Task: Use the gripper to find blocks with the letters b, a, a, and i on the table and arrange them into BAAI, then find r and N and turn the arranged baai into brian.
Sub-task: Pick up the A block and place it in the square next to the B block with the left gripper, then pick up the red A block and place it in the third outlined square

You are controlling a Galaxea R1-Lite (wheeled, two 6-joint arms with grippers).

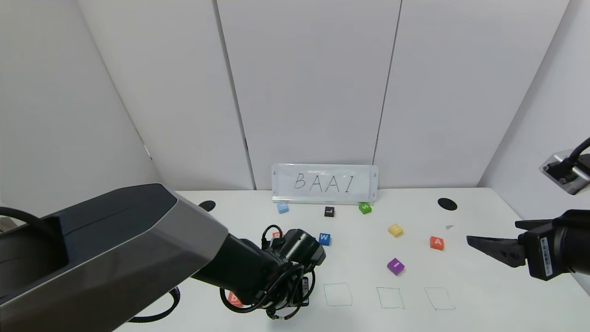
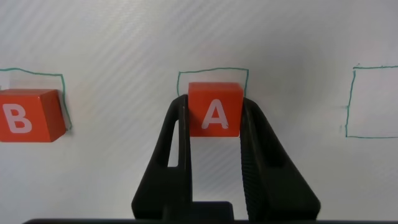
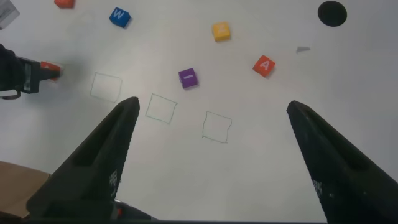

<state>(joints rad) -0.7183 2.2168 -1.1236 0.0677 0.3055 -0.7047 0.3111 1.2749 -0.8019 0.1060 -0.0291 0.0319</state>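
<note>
Head view: the white table (image 1: 470, 295) is carrying scattered letter cubes and a row of pen-drawn squares along its near edge, each marking a slot for one letter. At the back a sign reading BAAI (image 1: 324, 183) is standing against the wall as the spelling model. The left arm is reaching low over the near-left squares; the right gripper (image 3: 211, 134) is hovering well apart over the right side, its jaws spread and holding nothing.

Left wrist view: the left gripper (image 2: 214, 118) is pinching an orange-red A block (image 2: 215, 111) between its fingers, over the second outline (image 2: 212, 72), apparently seating it there. The B block (image 2: 30, 115) is already sitting in the first outline just beside it.

The second A block (image 1: 437, 242) and the purple I block (image 1: 395, 266) are waiting near the right arm. The cube that is probably R (image 1: 276, 235) is lying beside the blue W cube (image 1: 324, 238), partly hidden.
</note>
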